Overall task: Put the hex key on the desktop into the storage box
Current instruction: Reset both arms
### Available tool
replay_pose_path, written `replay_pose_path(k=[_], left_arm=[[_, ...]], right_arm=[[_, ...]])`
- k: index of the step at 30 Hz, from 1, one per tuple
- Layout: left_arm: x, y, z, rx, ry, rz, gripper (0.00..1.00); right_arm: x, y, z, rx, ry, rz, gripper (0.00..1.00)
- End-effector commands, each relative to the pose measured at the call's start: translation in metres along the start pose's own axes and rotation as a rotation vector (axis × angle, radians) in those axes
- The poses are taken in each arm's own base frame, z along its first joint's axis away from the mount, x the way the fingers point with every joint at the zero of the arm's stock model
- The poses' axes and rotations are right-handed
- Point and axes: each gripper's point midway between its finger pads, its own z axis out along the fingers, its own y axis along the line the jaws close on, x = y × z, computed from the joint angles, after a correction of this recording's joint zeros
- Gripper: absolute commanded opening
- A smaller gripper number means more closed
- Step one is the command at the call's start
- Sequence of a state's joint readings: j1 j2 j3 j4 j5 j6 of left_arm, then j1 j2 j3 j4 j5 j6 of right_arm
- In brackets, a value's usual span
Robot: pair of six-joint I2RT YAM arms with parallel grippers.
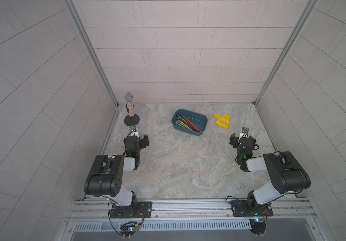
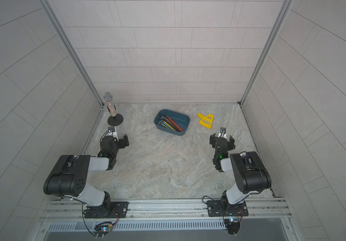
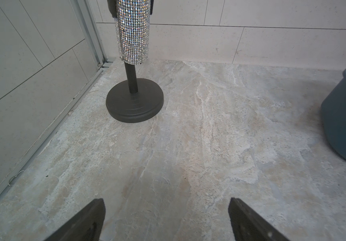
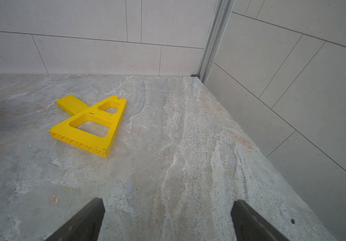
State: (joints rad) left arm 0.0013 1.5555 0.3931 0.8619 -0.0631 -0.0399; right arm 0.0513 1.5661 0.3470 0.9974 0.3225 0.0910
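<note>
Left gripper (image 3: pixel 167 210): the jaws are standing wide apart with nothing between them, and only bare surface is showing in the gap. Right gripper (image 4: pixel 168 208): likewise spread wide and gripping nothing. Both are pointing toward the back wall above the flat grey-beige marble-patterned desktop (image 1: pixel 178 167); whether either is touching it cannot be told.

The shallow dark teal-blue plastic storage box (image 1: pixel 202 124), rectangular with rounded corners, is sitting ahead of both grippers and between them, to the right of the left gripper and to the left of the right one, well apart from each. The set of coloured L-shaped metal hex keys (image 1: pixel 186 124) is lying inside it, fanned side by side across the floor of the box with the bent ends toward the left gripper's side.

A rhinestone-covered microphone on a black round-based stand (image 3: pixel 132 31) is standing upright near and ahead of the left gripper. A flat yellow plastic frame with two cut-outs (image 4: pixel 80 136) is lying ahead of the right gripper, slightly to its left, between that gripper and the box.
</note>
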Motion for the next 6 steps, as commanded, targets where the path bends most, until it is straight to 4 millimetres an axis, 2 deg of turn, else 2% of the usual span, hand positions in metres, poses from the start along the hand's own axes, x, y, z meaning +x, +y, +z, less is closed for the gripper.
replay_pose_path(k=[1, 6], left_arm=[[-0.0019, -0.0042, 0.0051, 0.014, 0.006, 0.019, 1.00], [-0.0029, -0.0043, 0.0031, 0.016, 0.000, 0.016, 1.00]], right_arm=[[0.0020, -0.0041, 0.0010, 0.023, 0.008, 0.009, 1.00], [0.0020, -0.0044, 0.0007, 0.024, 0.008, 0.010, 1.00]])
